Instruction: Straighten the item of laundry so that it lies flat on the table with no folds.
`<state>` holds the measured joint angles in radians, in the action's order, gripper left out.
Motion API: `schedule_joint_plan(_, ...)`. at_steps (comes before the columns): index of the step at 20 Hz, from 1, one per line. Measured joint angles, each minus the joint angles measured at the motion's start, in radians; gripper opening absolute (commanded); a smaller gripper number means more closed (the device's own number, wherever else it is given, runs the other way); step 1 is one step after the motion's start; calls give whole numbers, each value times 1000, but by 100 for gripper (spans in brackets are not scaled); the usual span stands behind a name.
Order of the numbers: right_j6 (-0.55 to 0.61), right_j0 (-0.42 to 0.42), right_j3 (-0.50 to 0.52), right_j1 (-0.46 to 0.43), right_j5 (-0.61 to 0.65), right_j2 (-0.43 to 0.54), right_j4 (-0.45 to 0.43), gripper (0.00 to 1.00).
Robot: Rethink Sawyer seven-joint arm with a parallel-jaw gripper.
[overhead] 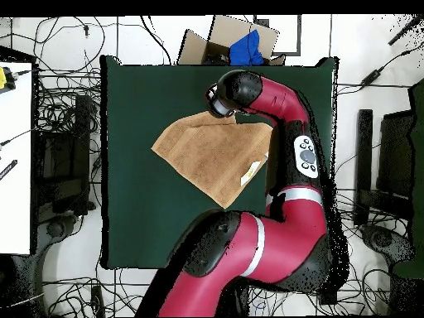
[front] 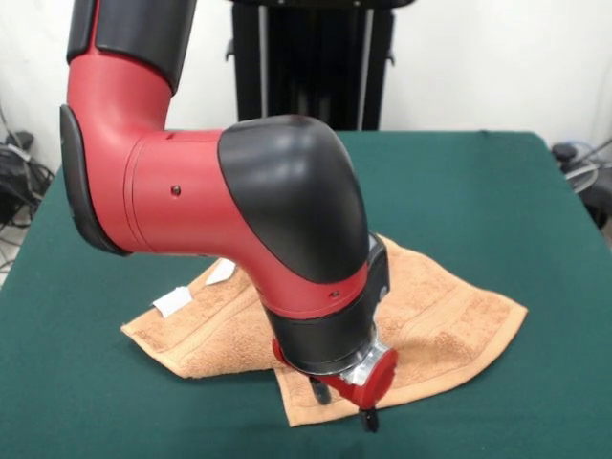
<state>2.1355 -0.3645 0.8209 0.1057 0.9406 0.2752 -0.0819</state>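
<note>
Honestly the trick here is dragging that corner outward low and slow so the fold opens without bunching. The towel (front: 430, 316) lies rumpled on the green desk (front: 497, 191), white tag (front: 174, 302) well left of the jaws (front: 346, 402). They're down at its near corner; they're not clamped. The arm (front: 239, 210) bends steeply down, wrist tilted.

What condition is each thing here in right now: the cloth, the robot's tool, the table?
Orange-tan terry-cloth towel: spread out but not flat, one edge folded over at the near corner.
Red and black tool: low at the towel's near corner; open.
Dark green cloth-covered table: bears the towel.
</note>
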Motion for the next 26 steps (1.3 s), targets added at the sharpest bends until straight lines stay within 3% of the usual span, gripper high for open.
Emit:
schedule_joint_plan(10,0,-6,-8,-8,0,0,-4,100)
schedule_joint_plan(24,0,5,-183,-99,130,2,7,100)
schedule_joint_plan(25,0,2,-204,-111,149,2,6,0)
schedule_joint_plan(26,0,1,-207,-112,150,2,6,0)
